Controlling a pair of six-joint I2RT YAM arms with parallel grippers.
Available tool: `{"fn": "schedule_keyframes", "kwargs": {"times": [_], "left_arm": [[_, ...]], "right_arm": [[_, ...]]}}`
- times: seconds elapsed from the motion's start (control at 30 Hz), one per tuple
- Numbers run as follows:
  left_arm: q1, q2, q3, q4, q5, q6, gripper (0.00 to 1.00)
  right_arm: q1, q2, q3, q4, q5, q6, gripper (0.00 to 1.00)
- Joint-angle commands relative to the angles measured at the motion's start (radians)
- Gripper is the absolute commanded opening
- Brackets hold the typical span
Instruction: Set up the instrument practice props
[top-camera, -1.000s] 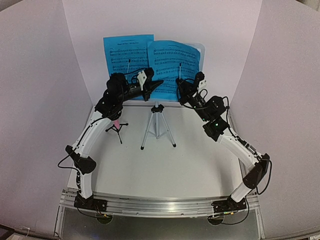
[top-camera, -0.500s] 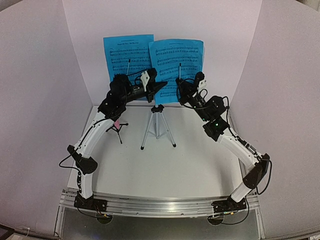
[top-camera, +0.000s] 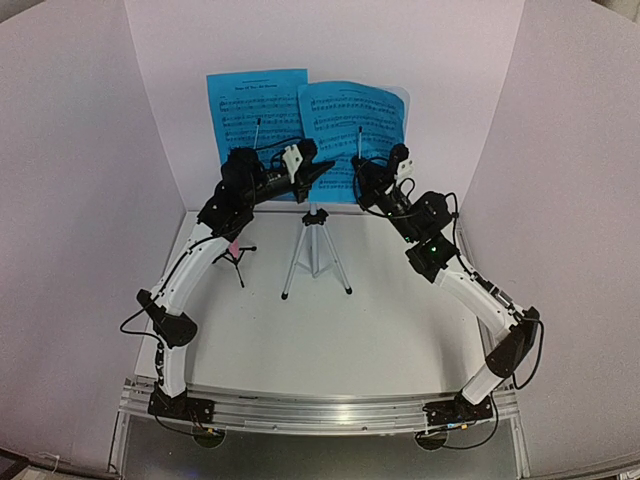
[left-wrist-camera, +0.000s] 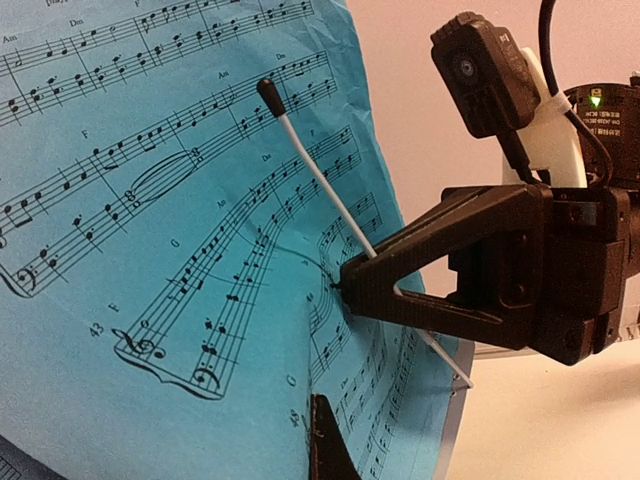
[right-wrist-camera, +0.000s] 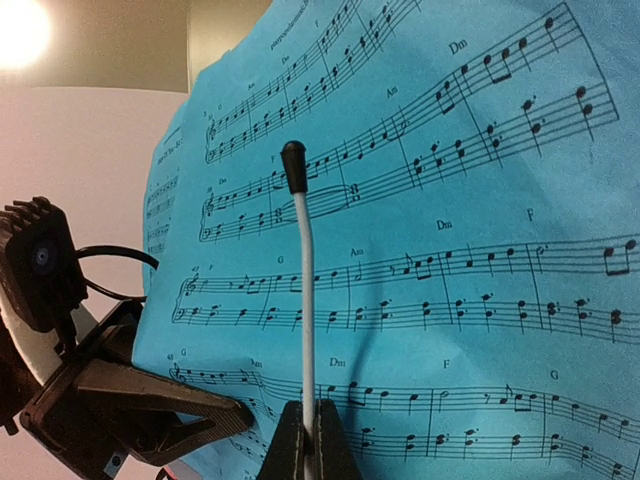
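Two bright blue sheets, left (top-camera: 250, 105) and right (top-camera: 355, 115), stand on the music stand desk, whose pale perforated edge (left-wrist-camera: 455, 420) shows behind them. A silver tripod (top-camera: 316, 250) carries it. My right gripper (right-wrist-camera: 308, 405) (top-camera: 358, 172) (left-wrist-camera: 345, 285) is shut on a thin white rod with a black tip (right-wrist-camera: 307, 290) (left-wrist-camera: 315, 175) lying across the right sheet. Low between the sheets, my left gripper (left-wrist-camera: 318, 405) (top-camera: 328, 168) (right-wrist-camera: 245, 415) is shut. The right sheet's edge (left-wrist-camera: 300, 330) runs into its seam and hides one finger.
A small black tripod with a pink piece (top-camera: 233, 255) stands left of the silver one. A second white rod (top-camera: 259, 130) lies over the left sheet. White backdrop walls (top-camera: 80, 200) close in the back and both sides.
The left gripper has risen a little and moved closer to the sheets. The right sheet's top corner shifted slightly. The right arm has stayed put.
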Motion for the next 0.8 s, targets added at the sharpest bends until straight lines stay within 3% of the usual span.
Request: {"fn": "schedule_keyframes", "kwargs": {"times": [0.0,0.77], "left_arm": [[0.0,0.01,0.058,0.008,-0.014,0.073,0.0],[0.0,0.019,0.031,0.071,-0.021,0.045,0.0]], "right_arm": [[0.002,-0.021,0.025,0.036,-0.02,0.006,0.0],[0.002,-0.022,0.022,0.036,-0.012,0.006,0.0]]}}
